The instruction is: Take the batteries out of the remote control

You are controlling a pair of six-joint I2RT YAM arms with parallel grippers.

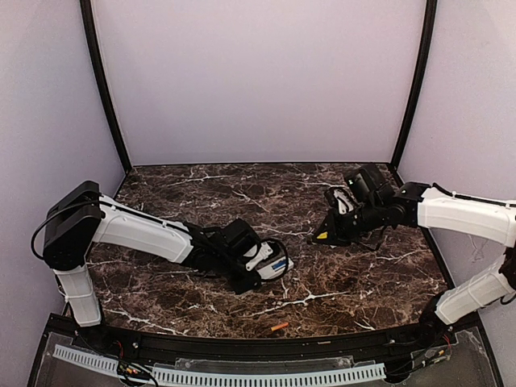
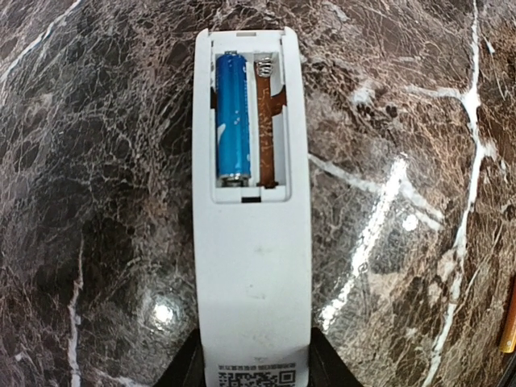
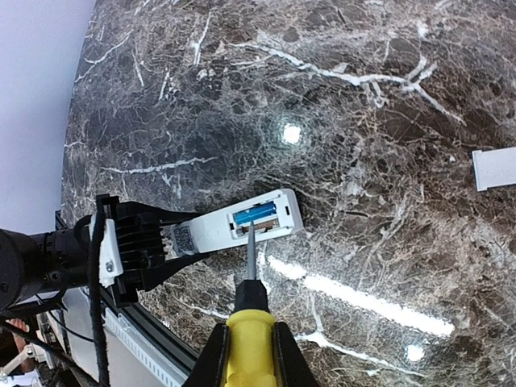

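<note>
The left gripper [image 1: 262,262] is clamped on one end of the remote [image 2: 251,242], holding it just over the table [image 1: 201,193], a little near of the middle. The remote's back faces up and its compartment is open. The blue battery [image 2: 232,117] sits in one slot. The slot beside it is bare, showing a spring and a brown strip. The right gripper [image 3: 244,355], to the right of the remote, is closed tight on the yellow handle of the screwdriver [image 3: 251,294]. Its shaft points at the compartment, with the tip still clear of the blue battery. The orange battery [image 1: 279,326] lies on the table by the near edge, well apart from the remote. The cover [image 3: 493,168] lies flat on the table, apart from the remote.
</note>
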